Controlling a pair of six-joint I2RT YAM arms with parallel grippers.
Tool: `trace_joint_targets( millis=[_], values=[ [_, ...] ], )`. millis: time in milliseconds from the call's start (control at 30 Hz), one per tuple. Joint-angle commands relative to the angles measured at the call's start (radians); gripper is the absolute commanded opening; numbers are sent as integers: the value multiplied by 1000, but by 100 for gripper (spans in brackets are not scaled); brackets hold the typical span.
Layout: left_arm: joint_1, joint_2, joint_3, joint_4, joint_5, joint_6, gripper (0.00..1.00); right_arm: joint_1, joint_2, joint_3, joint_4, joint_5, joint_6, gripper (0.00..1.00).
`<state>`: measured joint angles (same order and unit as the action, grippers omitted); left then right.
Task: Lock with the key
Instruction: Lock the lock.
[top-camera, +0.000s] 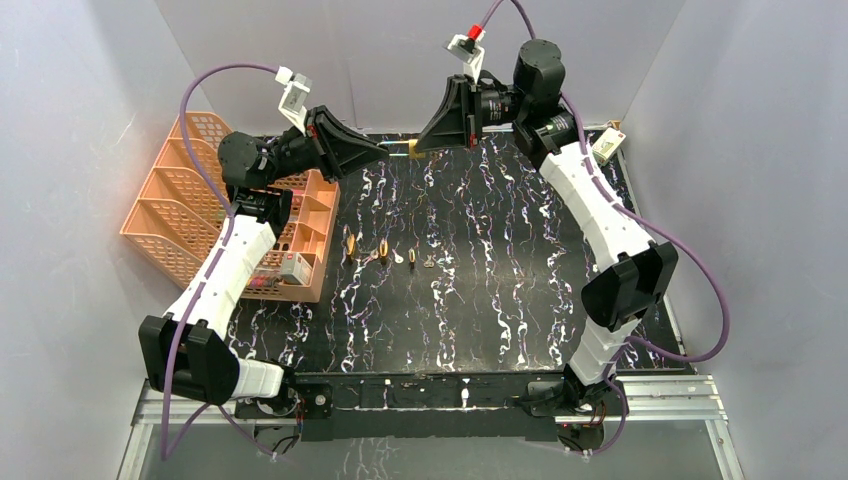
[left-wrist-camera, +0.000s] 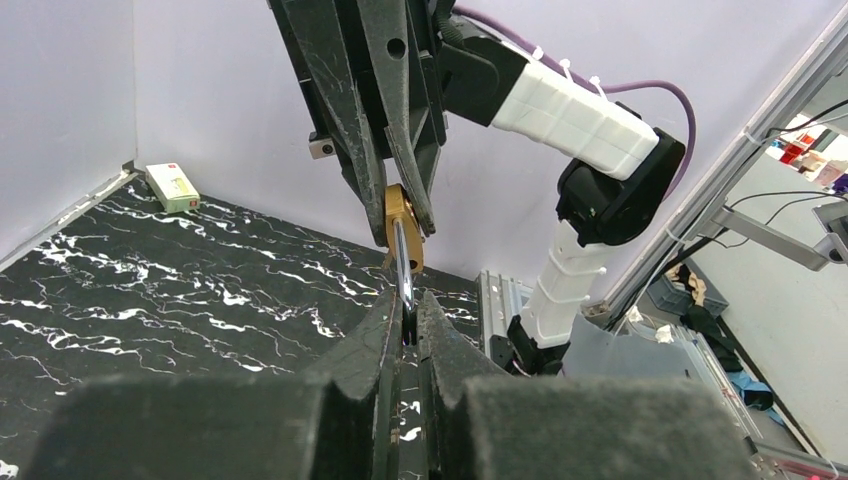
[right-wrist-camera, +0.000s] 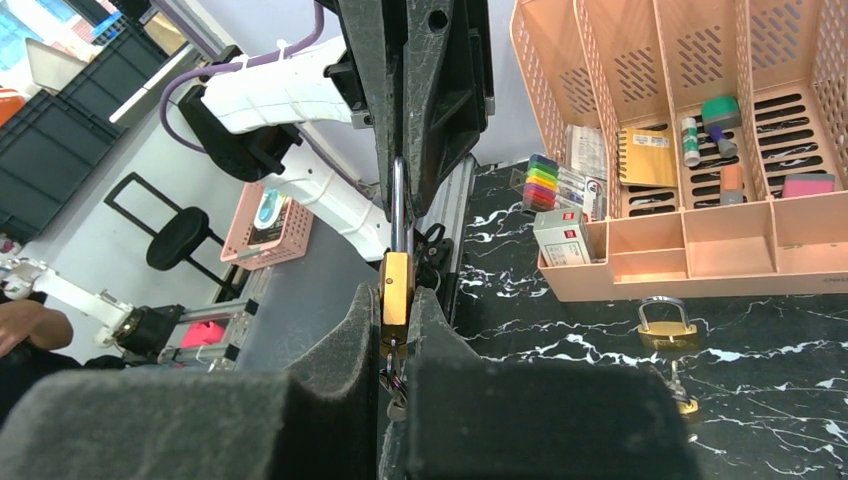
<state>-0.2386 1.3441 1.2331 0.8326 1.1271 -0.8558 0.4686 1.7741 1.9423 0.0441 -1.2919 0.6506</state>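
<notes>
The padlock (right-wrist-camera: 395, 288) is made of brass-coloured metal with a dull, brushed sheen. Its shackle (right-wrist-camera: 397, 200) is seen as polished silver metal. The left gripper (left-wrist-camera: 404, 315) and right gripper (right-wrist-camera: 395, 320) are formed of black plastic, matt and finely grainy. The table (top-camera: 480, 300) is covered in a smooth black sheet with white marble veining. At nine o'clock, an organiser (top-camera: 165, 215) of peach plastic, perforated and faintly glossy, is seen. The arm shells (top-camera: 600, 212) are of smooth white plastic.
</notes>
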Motion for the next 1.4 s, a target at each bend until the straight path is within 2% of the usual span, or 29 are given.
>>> trace_joint_targets(
  millis=[0, 233, 600, 967, 1367],
  values=[
    [-112, -16, 26, 8, 85, -17, 0, 113, 4, 81, -160, 265, -171, 0],
    [-112, -16, 20, 8, 92, -49, 0, 113, -23, 91, -260, 381, -325, 0],
    [-112, 6, 25, 24, 79, -77, 0, 140, -72, 10, -170, 458, -361, 0],
    [-109, 13, 88, 36, 94, -104, 0, 167, -109, -21, -307, 540, -578, 0],
    [-106, 22, 101, 80, 88, -118, 0, 183, -98, -51, -242, 519, -508, 0]
  ],
)
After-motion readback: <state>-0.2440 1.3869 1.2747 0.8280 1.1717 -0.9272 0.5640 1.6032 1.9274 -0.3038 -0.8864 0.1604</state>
